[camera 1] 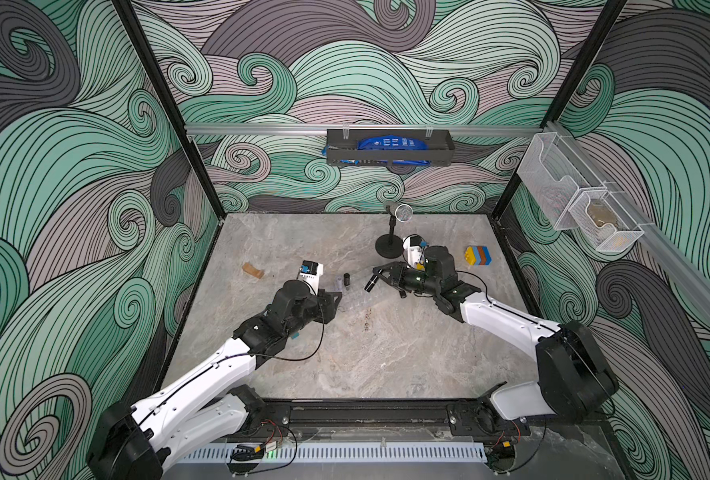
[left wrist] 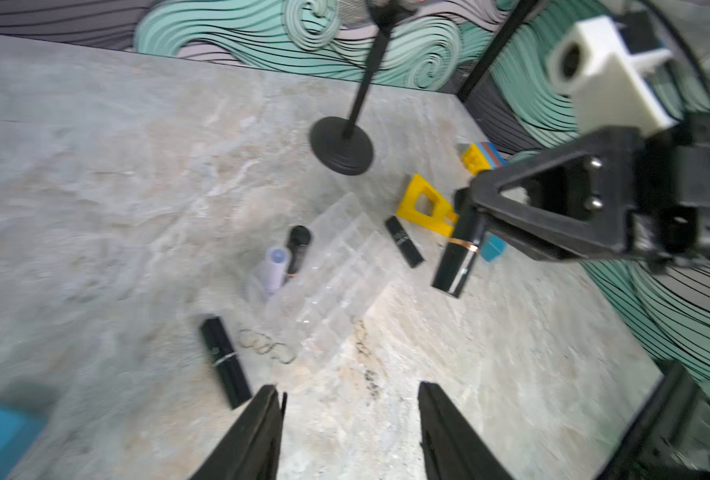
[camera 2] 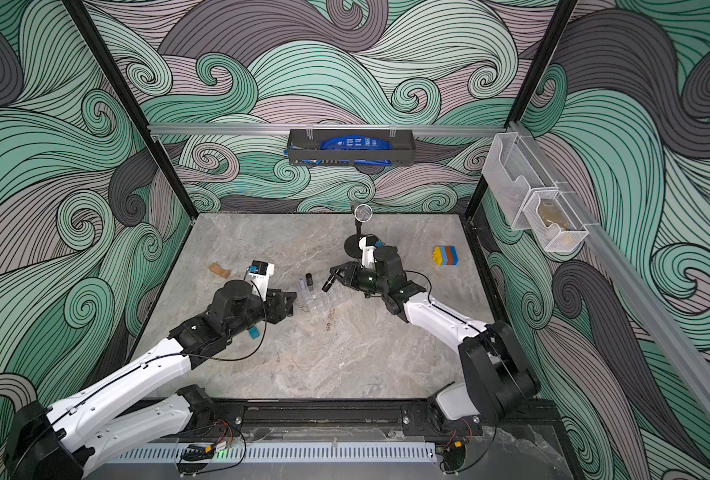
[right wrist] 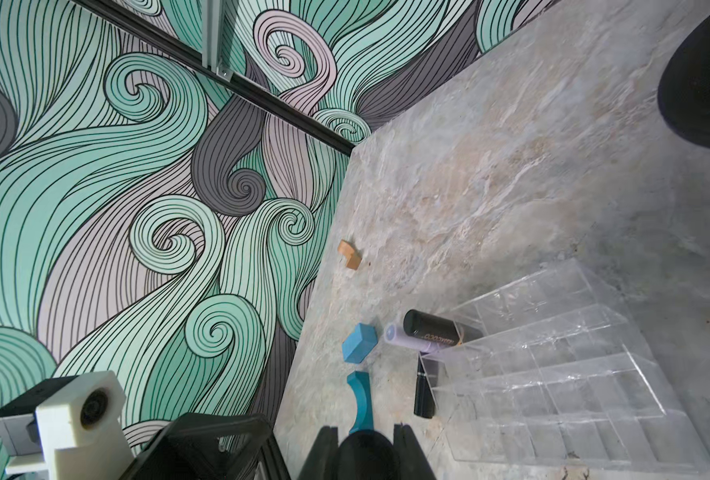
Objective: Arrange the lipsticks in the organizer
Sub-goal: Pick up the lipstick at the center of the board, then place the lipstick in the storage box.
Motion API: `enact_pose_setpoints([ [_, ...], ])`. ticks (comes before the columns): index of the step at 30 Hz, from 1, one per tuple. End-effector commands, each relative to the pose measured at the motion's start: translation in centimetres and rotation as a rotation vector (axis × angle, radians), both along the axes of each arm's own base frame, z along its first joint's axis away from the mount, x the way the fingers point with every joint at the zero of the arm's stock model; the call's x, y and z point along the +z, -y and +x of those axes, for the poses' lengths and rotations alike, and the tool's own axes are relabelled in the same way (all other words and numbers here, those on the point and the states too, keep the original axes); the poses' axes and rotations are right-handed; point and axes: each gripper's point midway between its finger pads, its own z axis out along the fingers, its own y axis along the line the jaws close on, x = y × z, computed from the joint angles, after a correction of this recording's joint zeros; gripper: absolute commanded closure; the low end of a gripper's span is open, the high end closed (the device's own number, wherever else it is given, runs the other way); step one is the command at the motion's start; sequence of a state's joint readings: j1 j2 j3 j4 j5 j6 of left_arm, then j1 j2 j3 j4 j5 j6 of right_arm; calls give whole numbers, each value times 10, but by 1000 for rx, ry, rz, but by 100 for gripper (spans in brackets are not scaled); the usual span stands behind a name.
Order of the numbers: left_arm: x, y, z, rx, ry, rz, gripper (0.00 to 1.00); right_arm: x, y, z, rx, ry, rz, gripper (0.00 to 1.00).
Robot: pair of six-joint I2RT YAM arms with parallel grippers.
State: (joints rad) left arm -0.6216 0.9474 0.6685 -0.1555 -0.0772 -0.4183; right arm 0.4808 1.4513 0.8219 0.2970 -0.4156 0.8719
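Observation:
The clear organizer [camera 1: 355,296] [left wrist: 336,274] [right wrist: 553,365] lies mid-table between both arms. A lilac lipstick [left wrist: 274,270] [right wrist: 411,338] and a black lipstick [left wrist: 299,249] [right wrist: 440,328] stand in cells at one end of it. Two more black lipsticks lie on the table: one [left wrist: 224,361] near my left gripper, another [left wrist: 403,241] on the organizer's far side. My right gripper [camera 1: 375,277] [right wrist: 366,430] is shut on a further black lipstick [left wrist: 459,257] [camera 2: 327,284], held high above the organizer's edge. My left gripper [left wrist: 349,395] [camera 1: 336,301] is open and empty, beside the organizer.
A microphone stand [camera 1: 390,245] rises behind the right arm. A yellow triangular frame [left wrist: 424,205] and a blue block [left wrist: 492,249] sit under the right gripper. Stacked coloured blocks [camera 1: 478,255] are at the right, a wooden piece [camera 1: 252,270] at the left, and a teal arch [right wrist: 359,401] and blue block [right wrist: 359,343] near the left arm.

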Motion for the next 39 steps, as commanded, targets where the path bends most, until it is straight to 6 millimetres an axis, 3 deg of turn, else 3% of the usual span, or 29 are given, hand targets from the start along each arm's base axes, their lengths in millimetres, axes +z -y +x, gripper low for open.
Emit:
enact_pose_setpoints([
  [1,-4,-43,13,160,-19,113,46,14,8,21,-123,135,-24,87],
  [7,-21,-66,18,283,-45,74,48,25,10,25,-329,418,-254,87],
  [13,-26,-77,13,326,-29,83,48,20,-9,19,-360,586,-404,87],
  [20,-30,-74,12,313,-33,66,48,7,-40,22,-318,615,-441,88],
  [30,-33,-67,13,284,-39,41,49,-23,-59,43,-313,596,-495,88],
  [39,-34,-63,13,268,-44,34,49,-37,-56,53,-330,582,-525,88],
])
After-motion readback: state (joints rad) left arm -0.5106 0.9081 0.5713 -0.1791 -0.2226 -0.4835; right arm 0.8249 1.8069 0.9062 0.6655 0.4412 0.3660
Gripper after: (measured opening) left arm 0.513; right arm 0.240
